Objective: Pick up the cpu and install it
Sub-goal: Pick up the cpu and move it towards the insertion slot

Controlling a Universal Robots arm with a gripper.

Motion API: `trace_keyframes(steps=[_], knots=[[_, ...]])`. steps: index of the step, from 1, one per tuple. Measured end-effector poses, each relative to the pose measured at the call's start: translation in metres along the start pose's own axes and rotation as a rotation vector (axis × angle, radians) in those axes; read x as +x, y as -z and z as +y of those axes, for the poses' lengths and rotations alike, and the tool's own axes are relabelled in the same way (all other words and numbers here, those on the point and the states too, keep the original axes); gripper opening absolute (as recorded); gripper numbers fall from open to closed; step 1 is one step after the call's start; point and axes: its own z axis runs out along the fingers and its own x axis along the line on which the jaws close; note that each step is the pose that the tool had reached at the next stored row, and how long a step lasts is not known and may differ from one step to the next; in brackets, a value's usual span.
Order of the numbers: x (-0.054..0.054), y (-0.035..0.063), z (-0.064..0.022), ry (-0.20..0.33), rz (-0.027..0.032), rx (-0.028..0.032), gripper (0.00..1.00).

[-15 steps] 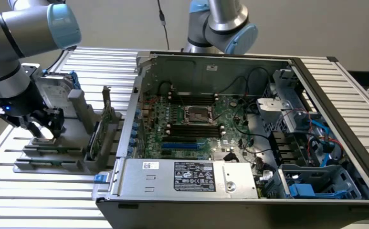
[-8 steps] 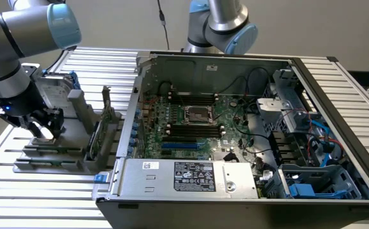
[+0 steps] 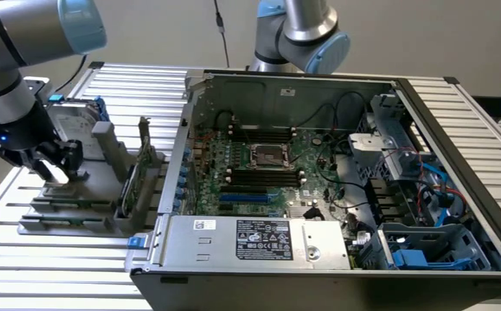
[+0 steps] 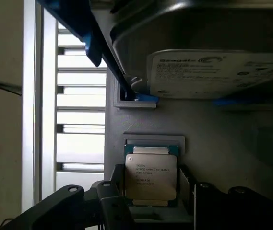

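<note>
The cpu (image 4: 150,176) lies flat in its gray tray (image 4: 213,143), right in the middle of the gripper (image 4: 153,201). The gripper is closed on its two side edges.

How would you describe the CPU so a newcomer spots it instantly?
Find the open computer case, then the grey parts rack to the exterior view's left of it. The cpu lies flat in a recess there: small, square, silvery, unlike the larger upright hard drive with blue brackets.
</note>
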Motion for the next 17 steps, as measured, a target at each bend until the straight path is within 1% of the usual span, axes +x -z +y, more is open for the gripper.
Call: trace_keyframes(steps=[12,14,17], knots=[[0.001,0.0541,0.0043,0.000,0.0003,-0.0003,0.55],[0.000,0.0634,0.0050,0.000,0.0003,-0.0004,0.55],[-0.007,0.0772,0.0061,0.000,0.0008,-0.0005,0.55]])
